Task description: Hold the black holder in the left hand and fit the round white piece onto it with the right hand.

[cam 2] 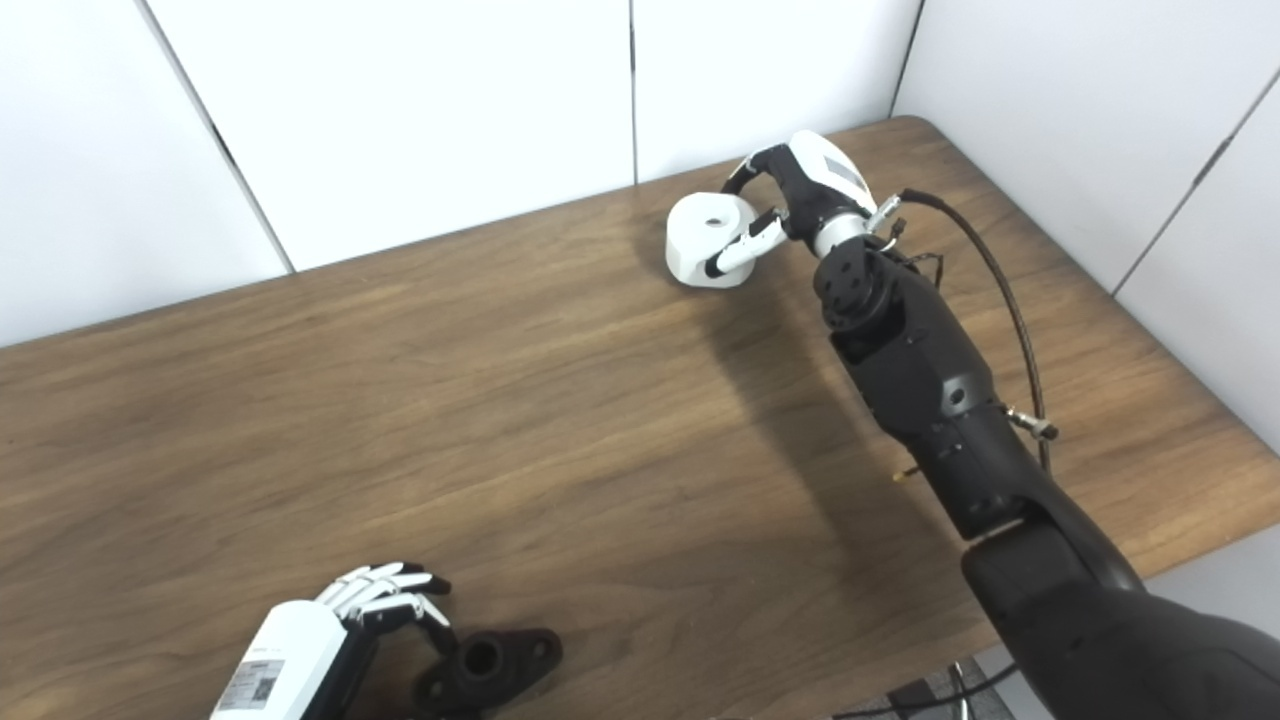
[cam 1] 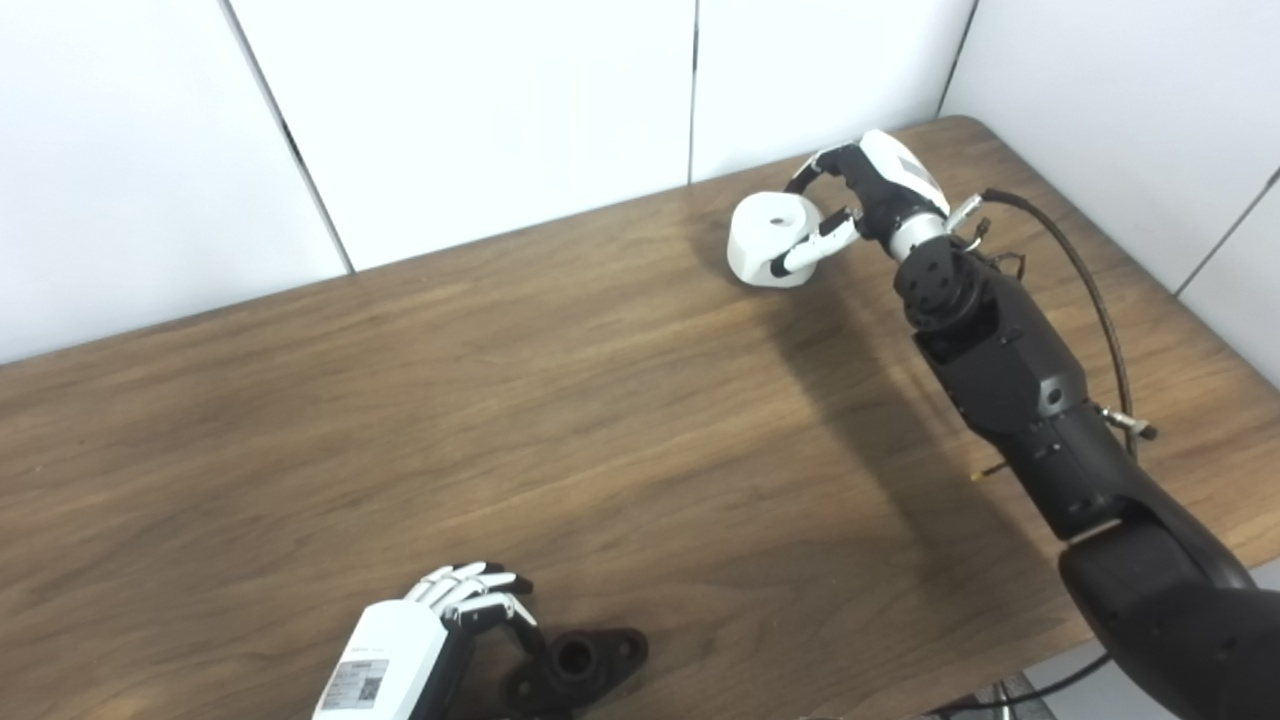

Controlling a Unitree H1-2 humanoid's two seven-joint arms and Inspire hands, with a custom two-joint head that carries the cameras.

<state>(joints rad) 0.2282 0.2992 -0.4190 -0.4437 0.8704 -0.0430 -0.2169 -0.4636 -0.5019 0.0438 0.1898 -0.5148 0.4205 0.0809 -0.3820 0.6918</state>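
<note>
At the bottom edge, left of centre, the left hand [cam 1: 440,625] sits nearest the camera with its fingers curled down beside the black holder [cam 1: 578,665]. The holder lies flat on the wooden table [cam 1: 500,400], just right of the hand, its long axis running from lower left to upper right and its round socket facing up. Whether the fingers actually clasp the holder's near end or only touch it I cannot tell; that end is hidden under the hand.

Far off, in the upper right of the frame, the right hand [cam 2: 790,205] is wrapped around the round white piece [cam 2: 705,250], thumb across its near side and fingers over the far side, the piece held up off the table. The piece's centre hole faces up.

The piece is well apart from the holder, up and to the right of it, so the coming move is probably a long diagonal carry toward the lower left.
</note>
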